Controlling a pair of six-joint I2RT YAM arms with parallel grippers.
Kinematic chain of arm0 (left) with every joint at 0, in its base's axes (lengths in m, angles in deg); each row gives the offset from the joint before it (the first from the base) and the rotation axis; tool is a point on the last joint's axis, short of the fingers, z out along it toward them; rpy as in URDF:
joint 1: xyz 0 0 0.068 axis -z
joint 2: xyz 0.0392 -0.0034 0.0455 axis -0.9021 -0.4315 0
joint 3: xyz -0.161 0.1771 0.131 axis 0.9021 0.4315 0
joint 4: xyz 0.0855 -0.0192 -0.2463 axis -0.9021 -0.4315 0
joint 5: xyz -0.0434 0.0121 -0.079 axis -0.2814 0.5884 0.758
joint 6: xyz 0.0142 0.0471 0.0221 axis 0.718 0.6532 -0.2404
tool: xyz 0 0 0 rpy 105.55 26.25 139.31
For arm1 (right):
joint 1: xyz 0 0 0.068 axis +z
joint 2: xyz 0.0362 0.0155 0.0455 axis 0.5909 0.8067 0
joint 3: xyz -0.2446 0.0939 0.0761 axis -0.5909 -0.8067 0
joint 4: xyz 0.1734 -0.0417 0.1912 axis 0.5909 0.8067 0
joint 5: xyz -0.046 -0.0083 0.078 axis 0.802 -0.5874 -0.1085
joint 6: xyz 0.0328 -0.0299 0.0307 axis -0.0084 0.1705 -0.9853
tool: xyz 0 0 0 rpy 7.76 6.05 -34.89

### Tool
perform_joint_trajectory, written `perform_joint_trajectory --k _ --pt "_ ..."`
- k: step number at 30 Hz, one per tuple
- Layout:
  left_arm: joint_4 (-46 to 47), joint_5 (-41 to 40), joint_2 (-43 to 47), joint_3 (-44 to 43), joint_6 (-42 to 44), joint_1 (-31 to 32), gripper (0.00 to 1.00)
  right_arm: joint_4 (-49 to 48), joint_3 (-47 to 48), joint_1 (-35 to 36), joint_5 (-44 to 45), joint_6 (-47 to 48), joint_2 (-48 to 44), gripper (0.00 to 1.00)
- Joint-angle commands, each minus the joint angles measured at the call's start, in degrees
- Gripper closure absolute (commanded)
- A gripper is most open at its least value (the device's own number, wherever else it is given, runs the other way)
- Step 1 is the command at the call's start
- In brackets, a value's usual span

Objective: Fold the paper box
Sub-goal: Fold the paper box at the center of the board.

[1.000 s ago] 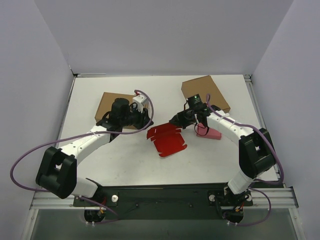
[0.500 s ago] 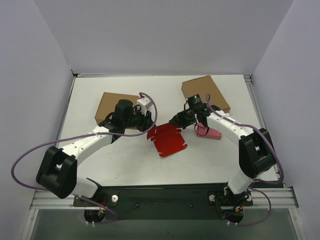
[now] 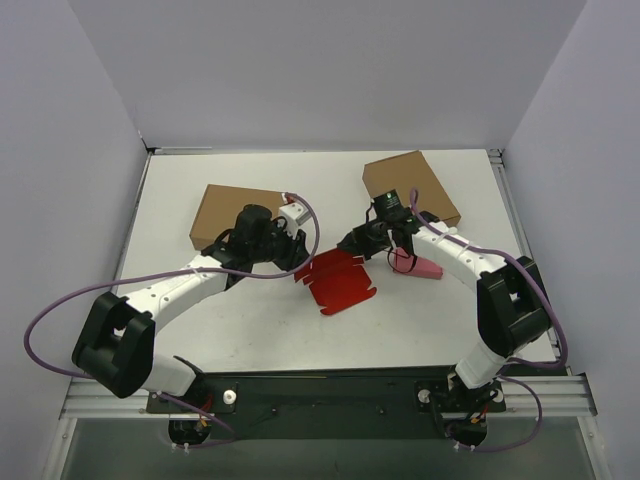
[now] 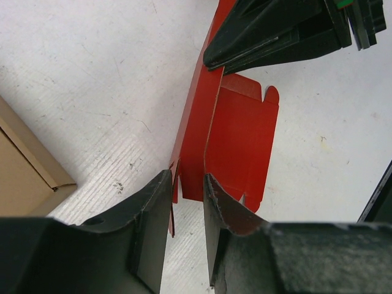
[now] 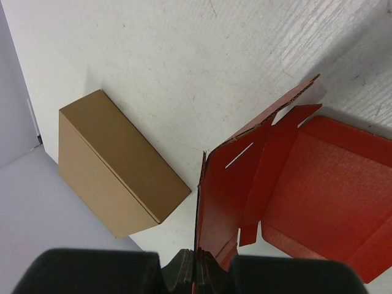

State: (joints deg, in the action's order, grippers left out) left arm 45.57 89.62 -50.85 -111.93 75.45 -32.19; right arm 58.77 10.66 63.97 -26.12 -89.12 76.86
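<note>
The paper box (image 3: 340, 282) is a red die-cut sheet lying partly folded mid-table, one wall raised. My right gripper (image 3: 352, 241) is shut on the raised wall's far end; in the right wrist view (image 5: 197, 269) the thin red edge (image 5: 202, 208) runs up from between the closed jaws. My left gripper (image 3: 297, 258) is at the sheet's left end. In the left wrist view its jaws (image 4: 187, 205) stand apart, with a thin red flap (image 4: 195, 141) reaching into the gap next to the left finger (image 4: 150, 226). The right gripper's black fingers (image 4: 275, 30) show at the top.
A brown box (image 3: 232, 211) sits behind my left arm and shows in the left wrist view (image 5: 116, 165). Another brown box (image 3: 410, 185) is at the back right. A small pink box (image 3: 420, 266) lies beside my right arm.
My left gripper has moved right, from over the brown box to the red sheet's left end, and now straddles its flap. The right gripper has kept its hold and place.
</note>
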Motion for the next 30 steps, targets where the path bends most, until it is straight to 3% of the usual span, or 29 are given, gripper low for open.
perform_joint_trajectory --k 1,17,30 --pt "0.0 -1.9 0.4 0.7 1.2 0.5 0.63 0.8 -0.3 0.3 0.1 -0.2 -0.7 1.00" --pt "7.9 1.2 -4.4 -1.1 -2.3 2.2 0.67 0.8 -0.1 0.4 0.4 0.1 -0.6 1.00" --pt "20.2 1.4 -9.1 -1.0 -11.2 2.6 0.67 0.8 -0.3 0.5 0.4 0.3 -0.4 1.00"
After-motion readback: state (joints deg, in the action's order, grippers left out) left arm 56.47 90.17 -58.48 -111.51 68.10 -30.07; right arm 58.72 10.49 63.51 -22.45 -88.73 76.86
